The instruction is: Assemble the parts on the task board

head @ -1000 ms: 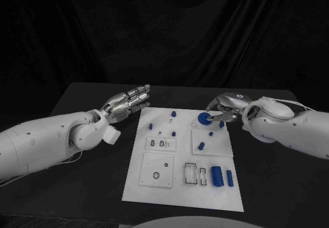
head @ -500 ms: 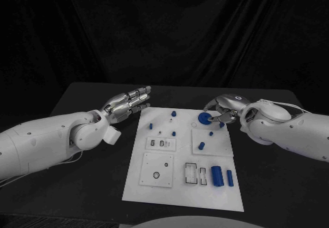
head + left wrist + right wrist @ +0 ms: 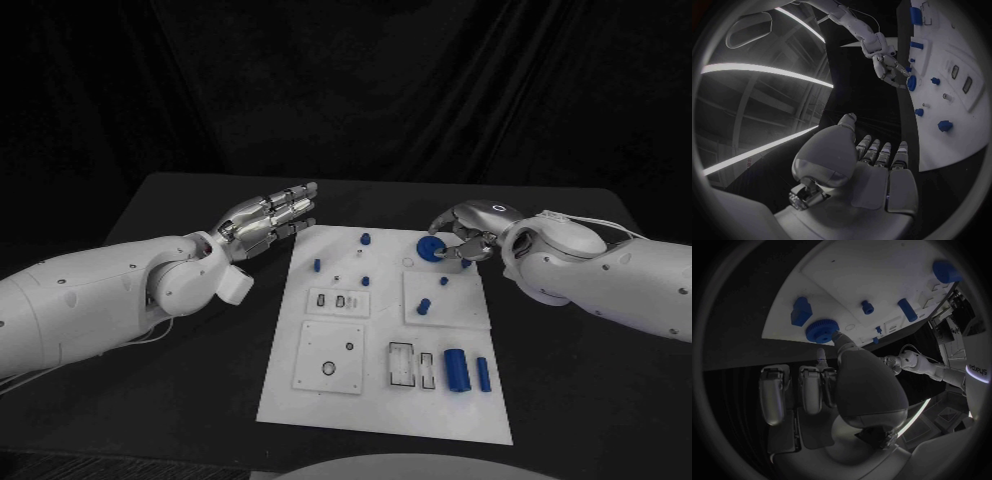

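Blue gear (image 3: 430,248) between right hand's fingers on task board (image 3: 378,400).

From the head we look down on the black table (image 3: 188,215), the task board (image 3: 378,400) mid-frame. The left wrist view sits behind the left hand (image 3: 873,172), facing across the board's far end. The right wrist view sits close behind the right hand (image 3: 832,390). All share the blue gear (image 3: 430,247).
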